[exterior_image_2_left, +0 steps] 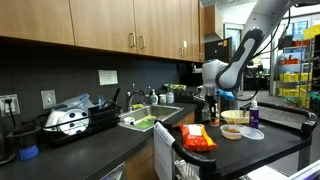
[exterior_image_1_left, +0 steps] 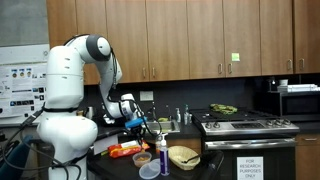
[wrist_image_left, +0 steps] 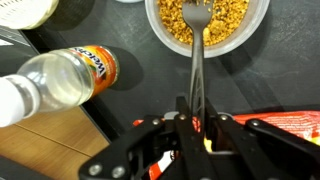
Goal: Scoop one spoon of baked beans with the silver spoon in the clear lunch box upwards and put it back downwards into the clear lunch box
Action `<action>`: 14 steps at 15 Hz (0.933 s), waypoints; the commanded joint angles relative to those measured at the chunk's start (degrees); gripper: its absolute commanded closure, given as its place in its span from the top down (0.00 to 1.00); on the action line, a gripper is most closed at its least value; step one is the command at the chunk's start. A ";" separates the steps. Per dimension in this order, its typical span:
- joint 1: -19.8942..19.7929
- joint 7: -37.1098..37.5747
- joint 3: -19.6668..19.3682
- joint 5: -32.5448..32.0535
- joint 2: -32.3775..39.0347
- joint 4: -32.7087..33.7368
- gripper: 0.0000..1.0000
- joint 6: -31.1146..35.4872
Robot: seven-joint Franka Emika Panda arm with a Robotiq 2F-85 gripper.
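Wrist view looked down past the gripper (wrist_image_left: 198, 125), whose jaws were clenched on the handle of the spoon (wrist_image_left: 197, 70). The silver handle ran straight up from between the fingers to the lunch box (wrist_image_left: 153, 28) at the top edge. The spoon's head lay in the beans (wrist_image_left: 235, 20) near the middle of the box. That head was pronged. The box sat on the dark counter (wrist_image_left: 280, 80), its far part cut off by the frame.

A bottle (wrist_image_left: 60, 80) with an orange label was left of the spoon, apart from the box. Below it lay a wooden cabinet front (wrist_image_left: 50, 140). An orange packet (wrist_image_left: 290, 125) showed at the lower right, just beside the gripper.

In both exterior views the arm (exterior_image_1_left: 80, 70) (exterior_image_2_left: 245, 50) bent down over the counter, with the gripper (exterior_image_1_left: 135, 123) (exterior_image_2_left: 211, 100) low above it. The box (exterior_image_1_left: 143, 158) (exterior_image_2_left: 232, 131) stood near the counter's front edge. It sat between the packet (exterior_image_1_left: 125, 150) (exterior_image_2_left: 197, 138) and the upright bottle (exterior_image_1_left: 163, 158) (exterior_image_2_left: 253, 110). A tan bowl (exterior_image_1_left: 183, 155) (exterior_image_2_left: 237, 117) stood near the box. The spoon was too small to make out in either exterior view. A stove (exterior_image_1_left: 245, 128) stood beside the counter in an exterior view, and a sink (exterior_image_2_left: 150, 121) lay further along in an exterior view.
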 commanded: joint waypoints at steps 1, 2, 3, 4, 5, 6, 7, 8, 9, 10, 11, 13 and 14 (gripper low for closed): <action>0.26 -0.50 0.55 0.17 -3.26 -0.63 0.04 -2.62; 0.26 -0.50 0.64 0.19 -3.66 -0.62 0.04 -2.91; 0.28 -0.50 0.74 0.25 -4.01 -0.59 0.04 -3.11; 0.30 -0.43 0.85 0.20 -4.27 -0.50 0.04 -3.33; 0.31 -0.38 0.95 0.20 -4.52 -0.46 0.04 -3.53; 0.32 -0.29 1.04 0.14 -4.73 -0.40 0.04 -3.68; 0.37 -0.30 1.19 0.25 -5.01 -0.38 0.04 -3.90; 0.39 -0.28 1.30 0.23 -5.25 -0.39 0.04 -4.02; 0.41 -0.26 1.43 0.23 -5.44 -0.37 0.04 -4.23; 0.45 -0.29 1.55 0.32 -5.63 -0.42 0.04 -4.35; 0.46 -0.17 1.67 0.24 -5.71 -0.40 0.04 -4.42; 0.47 -0.12 1.87 0.39 -5.93 -0.56 0.04 -4.40; 0.49 -0.22 1.96 0.71 -6.04 -0.59 0.04 -4.45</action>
